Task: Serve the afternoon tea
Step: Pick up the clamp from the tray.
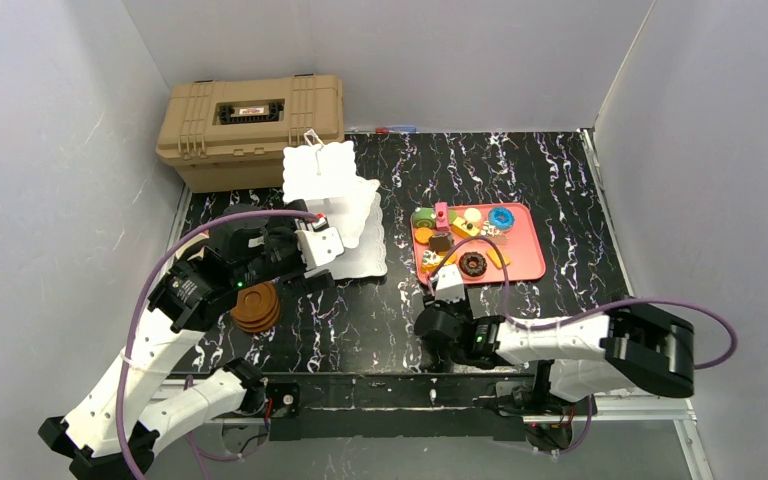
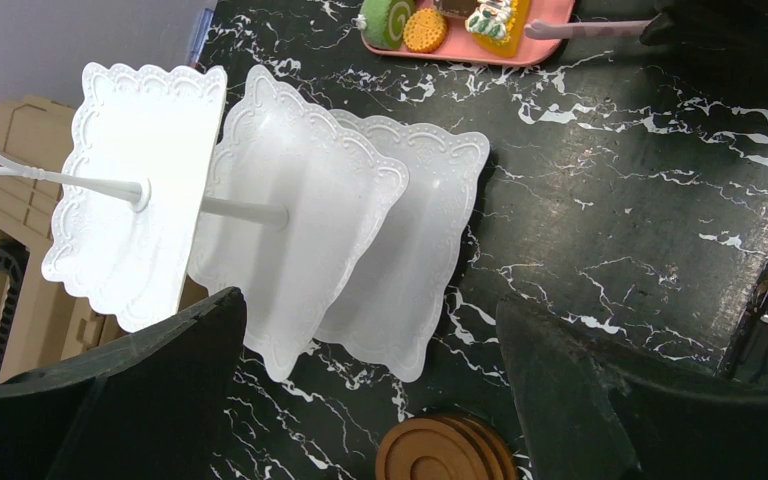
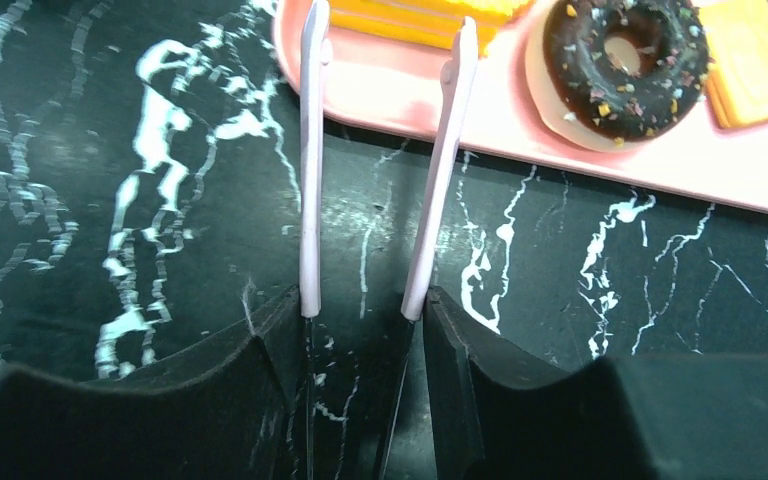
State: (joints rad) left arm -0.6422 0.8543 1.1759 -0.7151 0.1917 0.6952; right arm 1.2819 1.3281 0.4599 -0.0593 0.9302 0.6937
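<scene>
Pinching slim pink tongs [image 3: 448, 150], right hand [image 3: 365, 305]

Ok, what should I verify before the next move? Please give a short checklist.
1. The right gripper grips the tongs: ok.
2. Tong tips reach the tray: ok.
3. Tips around the yellow pastry: cannot tell.
4. The left gripper open and empty: ok.
5. The stand upright, plates bare: ok.
6. The saucers stacked beside the stand: ok.
</scene>
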